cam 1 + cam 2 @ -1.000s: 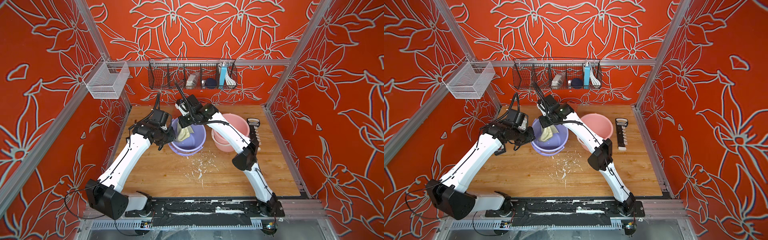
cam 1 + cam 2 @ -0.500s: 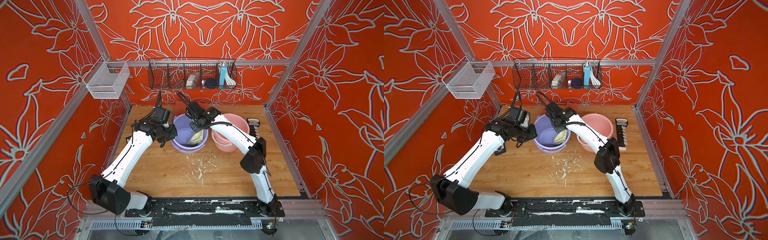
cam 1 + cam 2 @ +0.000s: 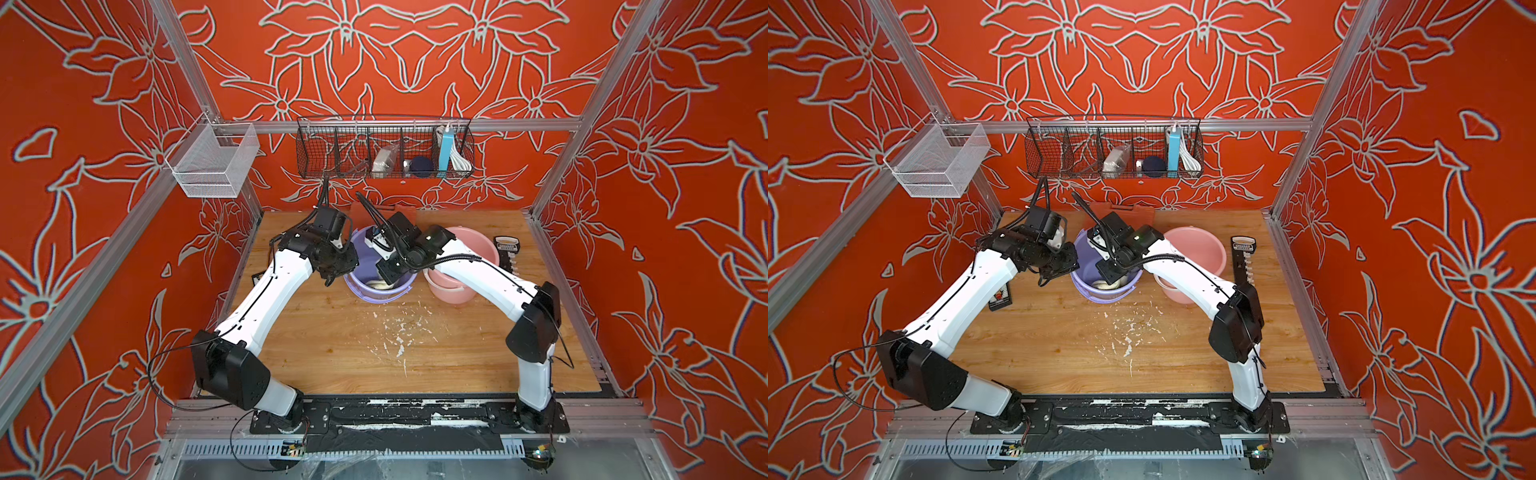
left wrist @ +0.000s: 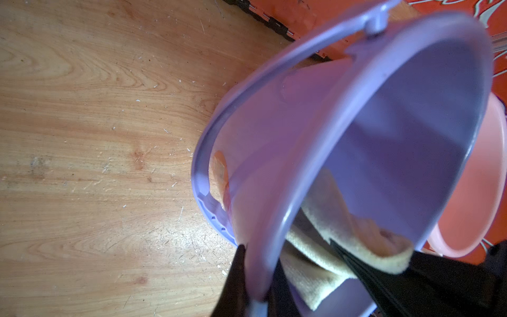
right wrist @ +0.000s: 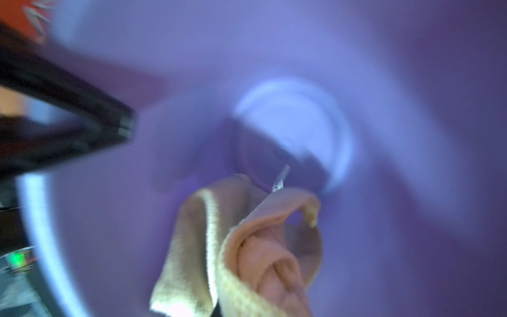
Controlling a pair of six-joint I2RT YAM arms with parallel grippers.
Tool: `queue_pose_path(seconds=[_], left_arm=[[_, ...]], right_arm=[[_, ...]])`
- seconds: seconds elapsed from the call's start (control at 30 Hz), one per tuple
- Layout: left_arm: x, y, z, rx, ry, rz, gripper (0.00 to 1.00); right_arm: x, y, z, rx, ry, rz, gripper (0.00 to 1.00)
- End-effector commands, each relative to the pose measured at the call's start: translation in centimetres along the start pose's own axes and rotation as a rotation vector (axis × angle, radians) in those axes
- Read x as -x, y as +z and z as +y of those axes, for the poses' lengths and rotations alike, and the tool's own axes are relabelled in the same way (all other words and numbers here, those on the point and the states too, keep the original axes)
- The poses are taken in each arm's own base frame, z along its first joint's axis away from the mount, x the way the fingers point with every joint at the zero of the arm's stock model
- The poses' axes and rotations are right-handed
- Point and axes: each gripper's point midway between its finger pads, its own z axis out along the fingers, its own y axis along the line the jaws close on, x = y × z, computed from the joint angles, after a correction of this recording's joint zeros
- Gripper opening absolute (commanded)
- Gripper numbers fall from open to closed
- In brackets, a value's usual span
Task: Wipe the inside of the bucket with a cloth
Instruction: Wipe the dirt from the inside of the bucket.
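**Chief:** Nearest the arm bases?

**Inspector:** Recorded a pale wooden tabletop [image 3: 332, 353], flecked with white crumbs [image 3: 399, 336] toward the middle. Saw a small flat black item [image 3: 1000, 297] beside the left arm, too small to identify.

**Chief:** Left gripper?

**Inspector:** Found the left gripper [image 4: 256, 263] clamped tight on the rim of a round lilac plastic bucket [image 3: 376, 293]. Saw one finger [image 4: 236, 274] outside the wall and its mate inside. Confirmed in both top views, on the rim's side toward the left arm.

**Chief:** Right gripper, and the cloth?

**Inspector:** Found the right gripper [image 3: 390, 275] reaching down inside the same bucket, pinched closed on a limp cream-beige cloth [image 5: 208, 247]. Saw the cloth bunched and folded, low inside the bucket on the side nearest the bases. Noted a small white tag [image 5: 281, 178] standing off the fold. Could not tell contact with the inner wall, owing to blur.

**Chief:** Farther back?

**Inspector:** Noted a round pink plastic bucket [image 3: 457, 291] upright just beside the lilac one, on the right and partly under the right arm. Past that, logged a black strip carrying a row of small white pieces [image 3: 509, 257] near the right edge. On the back rail, recorded a black wire basket [image 3: 332, 141] with oddments in the right-hand compartments. Logged a white mesh basket [image 3: 208, 166] on the left rail.
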Motion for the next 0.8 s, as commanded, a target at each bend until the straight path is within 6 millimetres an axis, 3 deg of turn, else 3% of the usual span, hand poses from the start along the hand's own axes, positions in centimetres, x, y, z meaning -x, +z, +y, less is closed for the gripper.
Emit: queue_pose_path(seconds=[0.0, 0.17, 0.57, 0.77], left_arm=[[0.4, -1.6, -1.2, -0.065, 0.016, -0.024, 0.0], [-1.0, -2.2, -1.4, -0.102, 0.015, 0.01, 0.0], [-4.4, -2.6, -2.4, -0.186, -0.006, 0.18, 0.0], [-4.6, -3.2, -2.3, -0.189, -0.014, 0.17, 0.0]], right_arm=[[2.9, 0.8, 3.5, 0.203, -0.016, -0.063, 0.0], [4.8, 3.1, 1.1, 0.084, -0.016, -0.09, 0.0], [7.3, 3.5, -6.5, -0.334, -0.02, -0.179, 0.0], [6.9, 2.4, -11.5, -0.617, -0.004, -0.121, 0.0]])
